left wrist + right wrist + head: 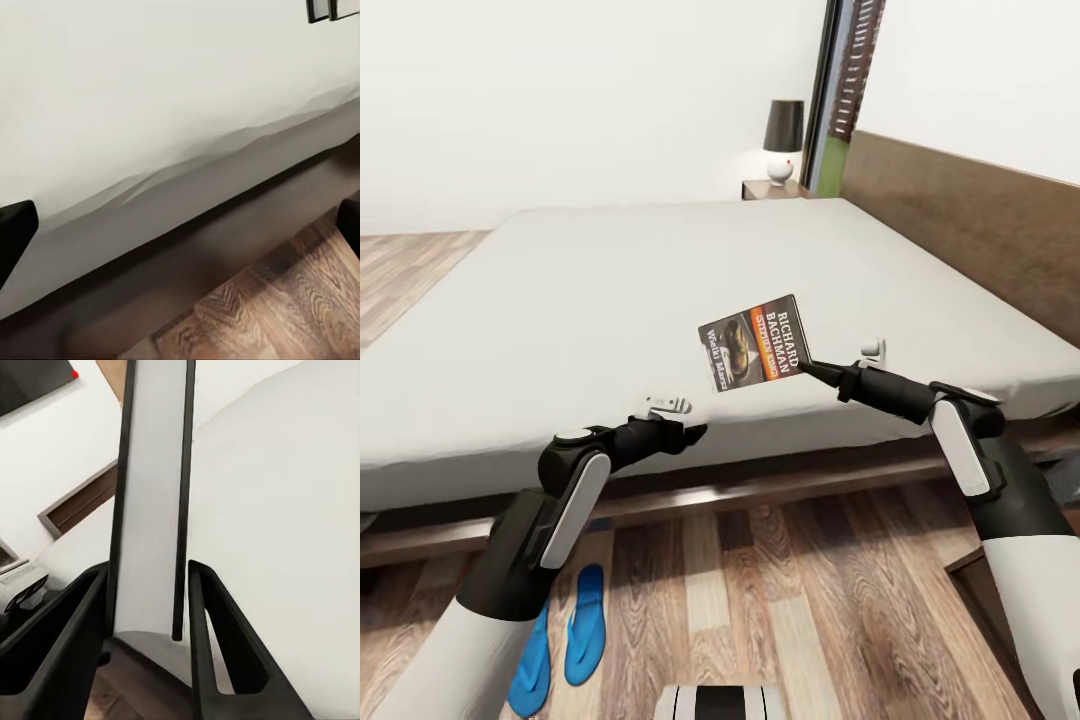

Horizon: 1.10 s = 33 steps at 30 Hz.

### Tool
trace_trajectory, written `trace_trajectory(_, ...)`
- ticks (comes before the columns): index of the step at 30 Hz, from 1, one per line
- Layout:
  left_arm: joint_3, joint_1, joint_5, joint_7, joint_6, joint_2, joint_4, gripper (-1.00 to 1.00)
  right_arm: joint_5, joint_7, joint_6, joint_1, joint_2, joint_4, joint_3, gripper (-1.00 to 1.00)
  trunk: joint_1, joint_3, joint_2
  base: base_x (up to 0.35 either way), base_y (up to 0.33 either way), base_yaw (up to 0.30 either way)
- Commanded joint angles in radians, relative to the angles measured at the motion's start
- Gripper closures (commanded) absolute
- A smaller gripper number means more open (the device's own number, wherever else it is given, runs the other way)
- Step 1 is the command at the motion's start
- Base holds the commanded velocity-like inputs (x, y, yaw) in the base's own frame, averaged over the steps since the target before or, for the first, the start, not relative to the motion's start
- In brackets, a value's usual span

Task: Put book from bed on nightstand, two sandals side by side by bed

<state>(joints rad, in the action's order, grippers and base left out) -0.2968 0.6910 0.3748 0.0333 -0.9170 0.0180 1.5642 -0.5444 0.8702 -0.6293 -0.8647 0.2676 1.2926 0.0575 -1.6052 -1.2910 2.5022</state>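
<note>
Head view: one book (754,343) pinched at its lower corner by right gripper (808,369), raised above bed (590,290). Two sandals (565,628) side by side on floor (780,590). One nightstand (772,188), one lamp (783,141).
Left wrist: left gripper (180,225) fingers spread, empty.
Right wrist: jaws clamp book's edge.

Place: a bedroom in a home.
Bed: a low wide bed (660,290) with pale grey mattress and dark brown wooden headboard (980,230).
Corner: a small dark wooden nightstand (772,189) carrying a white lamp with black shade (783,140).
Floor: brown wood planks (780,590).
Walls: plain white.
</note>
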Motion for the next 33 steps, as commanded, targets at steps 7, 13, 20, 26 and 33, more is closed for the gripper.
trace_trajectory(7, -0.001, 0.001, -0.004, 0.004, -0.003, 0.0, 0.0, -1.0, -0.011, -0.002, -0.007, -0.001, 0.001, 0.001, 0.001, 1.0, -0.002, -0.015, 0.002, 0.0, 0.001, 0.165)
trace_trajectory(13, -0.001, 0.001, -0.004, 0.002, -0.003, 0.002, 0.0, -1.0, -0.011, -0.002, -0.007, -0.001, 0.001, 0.001, 0.001, 1.0, -0.002, -0.007, 0.002, 0.0, 0.0, 0.163)
trace_trajectory(20, -0.001, -0.006, -0.004, 0.001, -0.002, 0.004, 0.002, -1.0, -0.011, -0.002, -0.007, -0.001, 0.001, 0.001, 0.001, 1.0, -0.002, 0.002, 0.002, 0.0, 0.0, 0.146)
trace_trajectory(26, -0.001, -0.007, -0.004, 0.001, -0.002, 0.008, 0.002, -1.0, -0.011, -0.002, -0.007, -0.001, 0.001, 0.001, 0.001, 1.0, -0.002, 0.01, 0.002, -0.013, 0.0, 0.142)
trace_trajectory(33, -0.001, -0.007, -0.004, 0.0, -0.002, 0.007, 0.002, -1.0, -0.011, -0.002, -0.007, -0.001, 0.001, 0.001, 0.001, 1.0, -0.002, 0.02, 0.002, -0.236, 0.0, 0.142)
